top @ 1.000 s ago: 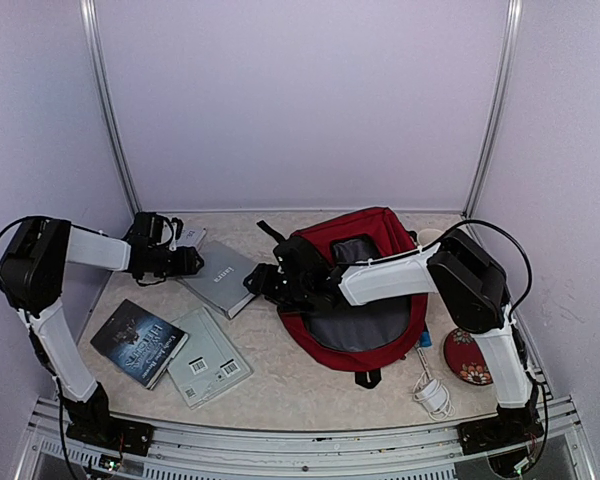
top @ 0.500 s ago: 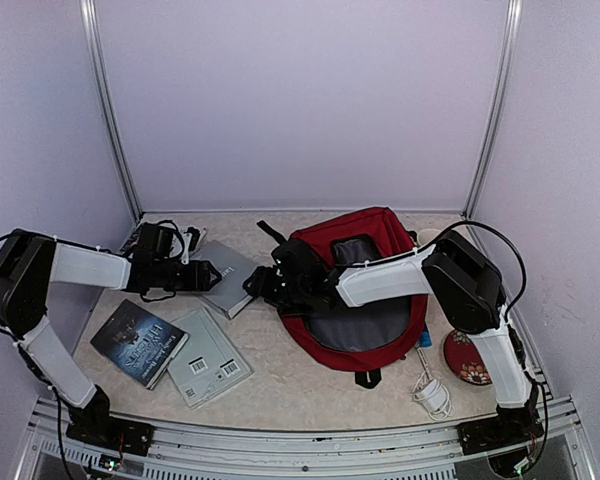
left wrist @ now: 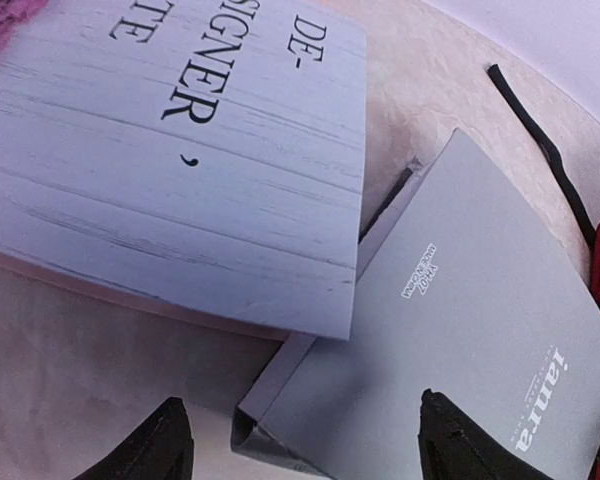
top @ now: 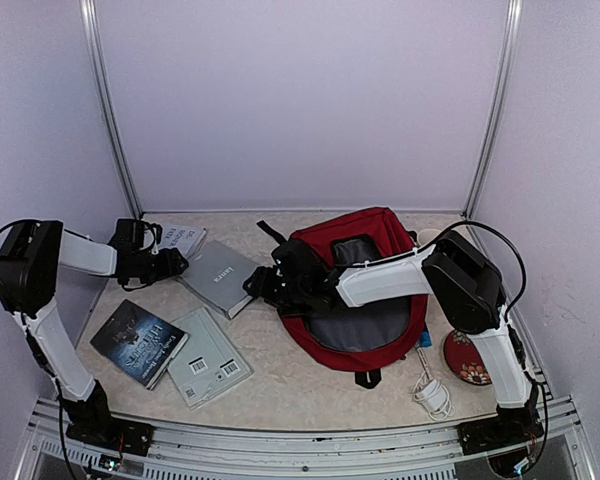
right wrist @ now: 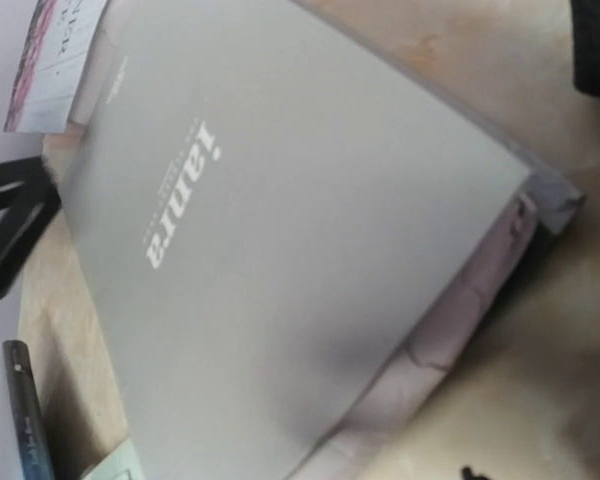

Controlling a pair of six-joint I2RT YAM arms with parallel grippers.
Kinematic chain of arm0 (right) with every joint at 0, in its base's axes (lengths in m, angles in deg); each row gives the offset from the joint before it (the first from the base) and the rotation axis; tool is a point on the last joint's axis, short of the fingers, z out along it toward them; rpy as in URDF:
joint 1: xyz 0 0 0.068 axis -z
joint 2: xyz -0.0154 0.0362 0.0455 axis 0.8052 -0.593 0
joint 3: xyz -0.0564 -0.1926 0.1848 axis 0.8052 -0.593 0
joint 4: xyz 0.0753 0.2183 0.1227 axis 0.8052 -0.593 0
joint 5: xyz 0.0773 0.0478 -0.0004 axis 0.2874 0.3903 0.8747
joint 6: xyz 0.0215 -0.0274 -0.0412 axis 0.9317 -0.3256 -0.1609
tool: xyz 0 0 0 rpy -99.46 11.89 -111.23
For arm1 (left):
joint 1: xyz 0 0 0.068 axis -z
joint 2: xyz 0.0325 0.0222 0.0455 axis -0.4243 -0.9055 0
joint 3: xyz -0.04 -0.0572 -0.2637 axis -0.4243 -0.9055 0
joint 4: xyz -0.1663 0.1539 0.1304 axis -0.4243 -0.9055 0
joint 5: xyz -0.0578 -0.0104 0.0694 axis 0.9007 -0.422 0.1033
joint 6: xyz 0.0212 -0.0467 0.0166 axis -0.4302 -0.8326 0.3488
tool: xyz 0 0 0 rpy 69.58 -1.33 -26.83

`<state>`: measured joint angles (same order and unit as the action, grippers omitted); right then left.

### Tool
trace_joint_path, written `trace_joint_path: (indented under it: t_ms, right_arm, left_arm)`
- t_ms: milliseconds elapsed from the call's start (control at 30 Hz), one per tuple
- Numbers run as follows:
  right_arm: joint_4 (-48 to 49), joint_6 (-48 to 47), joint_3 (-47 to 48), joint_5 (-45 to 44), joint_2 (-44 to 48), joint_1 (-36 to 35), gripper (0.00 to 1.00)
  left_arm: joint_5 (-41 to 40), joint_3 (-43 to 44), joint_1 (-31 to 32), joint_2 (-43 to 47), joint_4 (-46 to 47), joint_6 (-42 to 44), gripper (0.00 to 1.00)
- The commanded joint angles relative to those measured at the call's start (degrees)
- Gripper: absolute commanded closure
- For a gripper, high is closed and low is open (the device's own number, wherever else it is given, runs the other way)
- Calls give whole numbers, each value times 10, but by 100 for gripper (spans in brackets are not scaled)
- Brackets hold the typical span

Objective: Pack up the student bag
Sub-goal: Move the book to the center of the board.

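**Both hands on the grey book, with the bag open beside it.**

My left gripper [left wrist: 305, 450] is spread wide and holds nothing. One corner of the grey book [left wrist: 480, 340] lies between its fingertips, and the white lettered book [left wrist: 170, 160] laps over that book's edge. My right gripper [top: 261, 283] sits at the grey book's opposite side, but its fingers barely show in its own view, so I cannot tell whether it grips. The student bag [top: 380, 225] lies flat just right of the book under my right forearm, its mouth open on the grey lining. If I close my left hand here I may pinch only the cover and fan the book open. Lifting could also drag the white book along. My forearm across the bag's mouth could block the way in.
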<state>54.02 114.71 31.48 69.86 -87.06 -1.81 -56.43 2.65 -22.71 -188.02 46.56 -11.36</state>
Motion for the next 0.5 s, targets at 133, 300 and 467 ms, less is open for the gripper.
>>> trace_joint_path:
  t_ms: [133, 300, 467]
  right_arm:
    - [6, 7, 15, 11, -23, 4, 34]
    - [0, 24, 52, 40, -58, 8, 34]
    - [-14, 38, 87, 50, -91, 8, 34]
  left_arm:
    - [68, 29, 6, -37, 7, 11, 28]
    - [70, 13, 35, -28, 1, 18, 34]
    - [68, -6, 45, -15, 6, 18, 38]
